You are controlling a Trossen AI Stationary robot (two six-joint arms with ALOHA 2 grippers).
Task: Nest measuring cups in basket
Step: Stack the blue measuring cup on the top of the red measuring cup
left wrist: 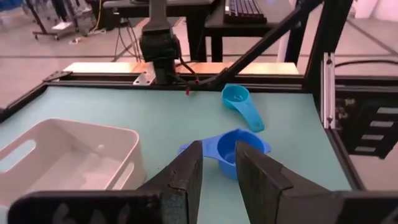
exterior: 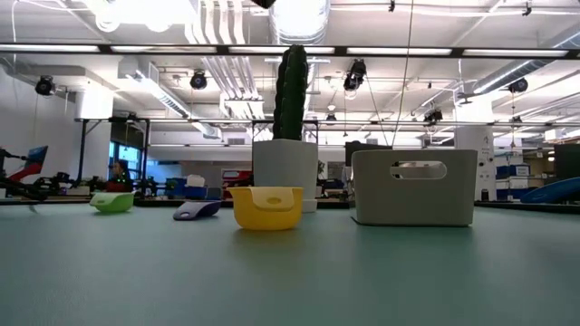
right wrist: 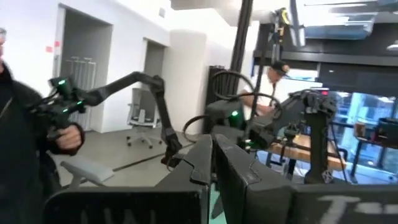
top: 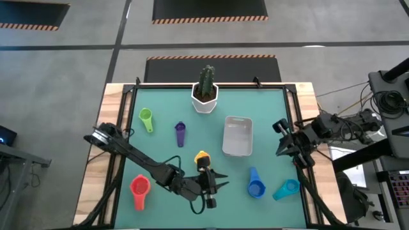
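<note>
Six cups stand apart on the green mat: green (top: 146,118), purple (top: 180,133), yellow (top: 201,156), red (top: 139,187), blue (top: 255,185) and teal (top: 286,188). No orange cup shows. The grey-white basket (top: 238,136) stands right of centre with nothing in it. My left gripper (top: 222,180) is open near the table's near edge, just this side of the yellow cup, and points toward the blue cup (left wrist: 239,149), touching nothing. My right gripper (top: 283,137) waits shut at the table's right edge, raised.
A white hexagonal pot with a cactus (top: 204,96) stands at the far edge, beyond the basket. Black frame rails run along the mat's sides. Bare mat lies between the basket (left wrist: 68,158) and the blue cup. People show in the room beyond the table.
</note>
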